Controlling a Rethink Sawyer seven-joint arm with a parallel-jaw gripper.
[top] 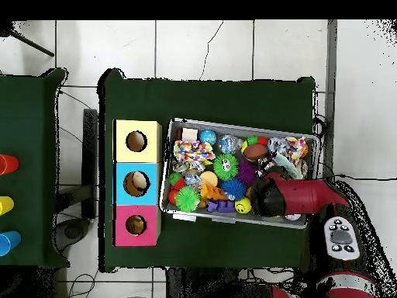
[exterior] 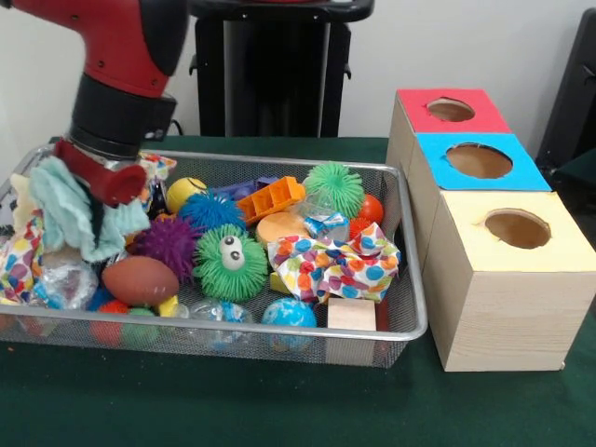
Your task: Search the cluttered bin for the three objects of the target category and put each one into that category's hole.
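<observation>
Near edge, front view: cluttered bin (exterior: 410,331) sits on the green worktop (exterior: 186,400), left of three wooden boxes, close beside them. Shallow silver wire mesh, thick metal rim. Looks rigid and light; if it ever needs moving, take it by the rim, mesh would likely flex.

Front row inside: globe-print ball (exterior: 289,312), plain wood block (exterior: 351,314), brown football (exterior: 140,279), crinkly foil lump (exterior: 65,279).

Mid row: green spiky ball with a googly eye (exterior: 230,264), purple spiky ball (exterior: 168,244), polka-dot cloth (exterior: 340,265). All soft, squashy; spikes probably grip well, cloth will drape.

Back row: orange plastic block (exterior: 270,198), second green spiky ball (exterior: 333,186), yellow ball (exterior: 184,193).

Gripper (exterior: 98,219) is at the bin's left end, buried in a pale teal cloth (exterior: 79,219); can't tell if it's clenched or released. Cloth hangs limp, so it may slip.

Boxes near to far: yellow (exterior: 507,279), blue (exterior: 480,160), red (exterior: 450,110), round hole in each top.
</observation>
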